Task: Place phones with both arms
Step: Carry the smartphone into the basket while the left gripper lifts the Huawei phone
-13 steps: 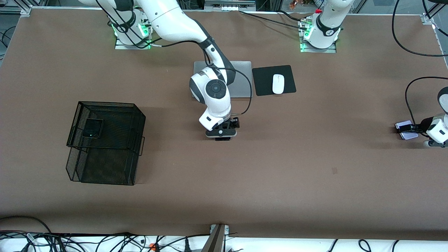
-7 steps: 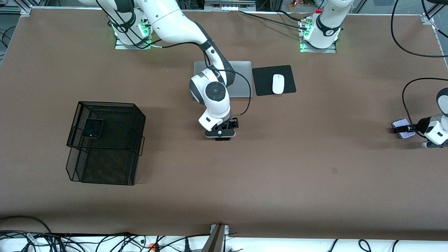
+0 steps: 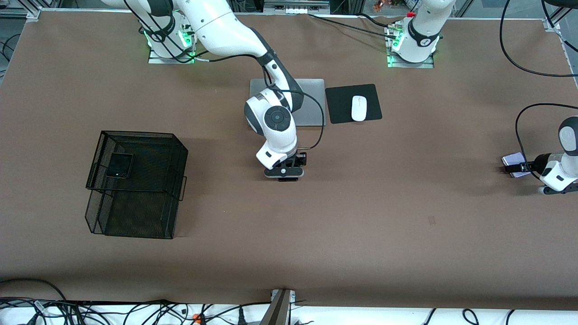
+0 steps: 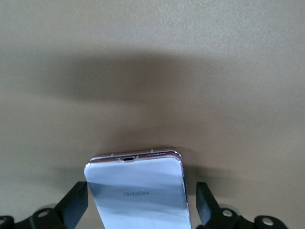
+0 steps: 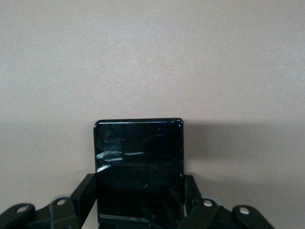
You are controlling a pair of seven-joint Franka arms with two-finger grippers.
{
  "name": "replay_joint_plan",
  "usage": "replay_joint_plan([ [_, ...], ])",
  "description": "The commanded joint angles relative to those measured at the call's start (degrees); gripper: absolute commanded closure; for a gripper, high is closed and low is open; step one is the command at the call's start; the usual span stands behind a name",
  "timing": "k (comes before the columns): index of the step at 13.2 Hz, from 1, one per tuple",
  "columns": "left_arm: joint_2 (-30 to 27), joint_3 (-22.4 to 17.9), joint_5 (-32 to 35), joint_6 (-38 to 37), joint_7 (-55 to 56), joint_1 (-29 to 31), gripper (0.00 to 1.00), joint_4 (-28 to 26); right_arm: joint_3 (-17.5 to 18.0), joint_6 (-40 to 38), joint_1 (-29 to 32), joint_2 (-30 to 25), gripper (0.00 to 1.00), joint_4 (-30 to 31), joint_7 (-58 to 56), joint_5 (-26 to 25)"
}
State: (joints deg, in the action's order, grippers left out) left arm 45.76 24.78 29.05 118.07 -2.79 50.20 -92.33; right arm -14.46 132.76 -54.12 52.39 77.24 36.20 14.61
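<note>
The table [image 3: 406,234] was plain brown. A black mesh basket [image 3: 135,185] held a black phone [image 3: 119,165]. A white mouse [image 3: 359,108] sat on a black mouse pad [image 3: 338,104], beside a silver laptop [image 3: 311,101]. The pale lavender-white phone [image 4: 138,195] looked glossy.

Brown table [image 3: 406,253] and what lies on it

A black mesh basket [image 3: 135,185] sits toward the right arm's end; a silver laptop [image 3: 311,101] and a black mouse pad [image 3: 338,104] lie side by side near the arms' edge, mid-table.

Laptop [image 3: 311,101], mouse [image 3: 358,108] on mousepad [image 3: 338,104], mesh basket [image 3: 135,180]
</note>
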Motion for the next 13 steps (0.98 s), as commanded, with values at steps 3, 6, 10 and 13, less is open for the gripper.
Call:
replay_joint_plan([
  [3, -1.12, -0.43, 1.44, -2.23, 2.35, -0.63, 0.00, -0.13, -0.05, -16.63, 5.77, -11.93, 1.00, -1.21, -3.32, 2.08],
  [6, -0.68, -0.52, 1.44, -2.14, 2.09, -0.19, 0.00, -0.31, -3.45, -27.86, 9.38, -17.92, 1.00, -0.78, -9.55, 2.08],
  [10, -0.15, -0.43, 1.27, -2.22, 2.26, -0.45, 0.20, -0.48, -16.62, -34.76, 9.47, -24.68, 1.00, 6.05, -23.06, 1.47],
  [13, -0.41, -0.26, 0.83, -3.27, 2.44, -1.50, 0.53, -0.31, -23.76, -31.26, 9.47, -29.88, 1.00, 15.55, -33.01, 0.86],
])
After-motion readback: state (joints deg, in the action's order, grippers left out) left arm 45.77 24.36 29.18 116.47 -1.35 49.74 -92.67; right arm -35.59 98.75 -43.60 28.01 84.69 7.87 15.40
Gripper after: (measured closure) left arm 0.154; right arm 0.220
